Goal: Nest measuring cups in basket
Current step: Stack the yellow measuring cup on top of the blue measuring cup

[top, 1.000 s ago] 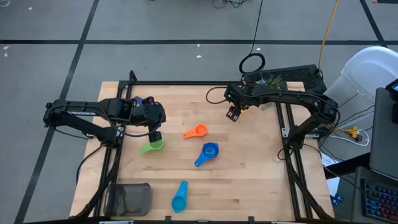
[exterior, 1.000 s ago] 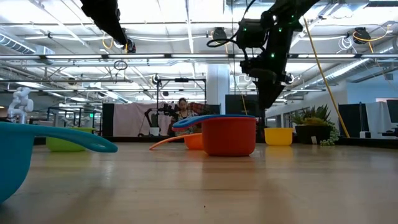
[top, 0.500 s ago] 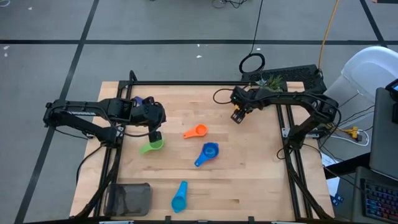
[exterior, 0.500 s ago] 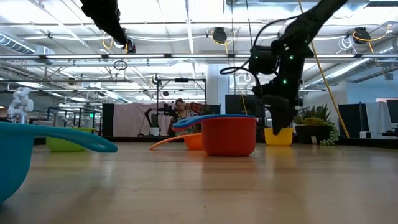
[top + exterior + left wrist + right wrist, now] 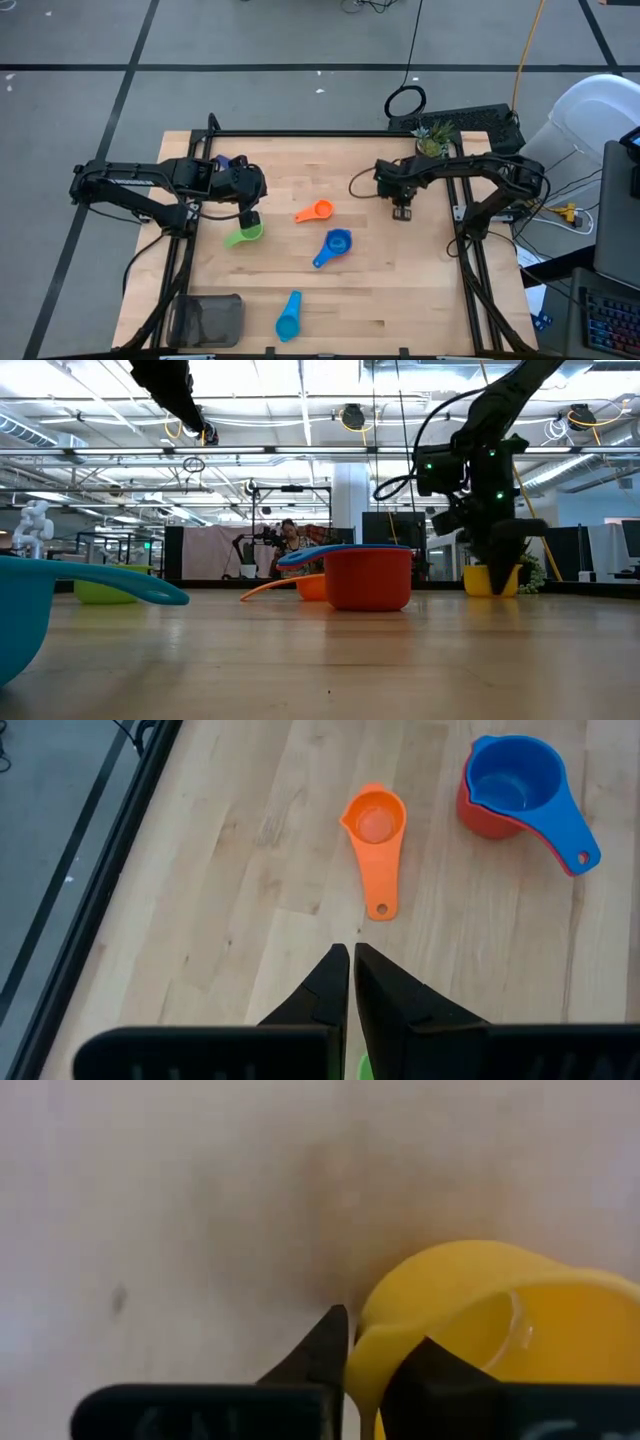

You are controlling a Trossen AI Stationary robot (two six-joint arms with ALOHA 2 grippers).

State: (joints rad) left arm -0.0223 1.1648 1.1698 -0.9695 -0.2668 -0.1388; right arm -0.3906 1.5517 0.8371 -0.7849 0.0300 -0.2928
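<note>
A: Where's the yellow cup (image 5: pixel 470 1320)?
B: On the table (image 5: pixel 380 290), right side. The right gripper (image 5: pixel 372 1365) has its fingers pinched on the cup's rim, one inside and one outside.
A: The left gripper (image 5: pixel 351 982)?
B: Fingers together, holding nothing, high above the green cup (image 5: pixel 243 235). The basket (image 5: pixel 208 318) sits at the near-left corner

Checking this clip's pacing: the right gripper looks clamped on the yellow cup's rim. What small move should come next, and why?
Probably a short straight lift. The right gripper has its fingers pinched on the wall of the yellow cup, which in the low view sits at table level. The basket stands at the near-left corner of the table, so raising first avoids dragging.
</note>
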